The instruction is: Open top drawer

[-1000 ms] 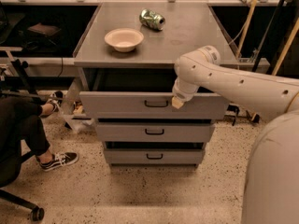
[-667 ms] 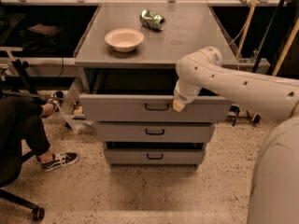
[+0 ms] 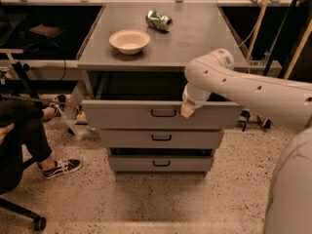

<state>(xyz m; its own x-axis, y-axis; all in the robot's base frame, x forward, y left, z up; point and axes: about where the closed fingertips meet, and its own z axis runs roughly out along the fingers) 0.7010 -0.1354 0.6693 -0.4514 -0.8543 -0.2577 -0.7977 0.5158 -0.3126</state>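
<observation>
The top drawer (image 3: 122,115) is the widest grey drawer, pulled out from under the grey cabinet top, with a dark gap behind its front. Its small black bar handle (image 3: 163,113) sits at the centre of the front. My gripper (image 3: 187,110) hangs from the white arm at the drawer's top edge, just right of the handle, its tan tip against the front. The middle drawer (image 3: 161,138) and the bottom drawer (image 3: 161,163) sit below, pulled out less.
A cream bowl (image 3: 129,41) and a crushed green can (image 3: 159,20) lie on the cabinet top (image 3: 195,38). A seated person's leg and black sneaker (image 3: 61,167) are at the left on the speckled floor. A chair caster (image 3: 38,223) is at bottom left.
The top drawer has come out further toward the camera, and my gripper has moved with its front edge. The bowl and can have not moved.
</observation>
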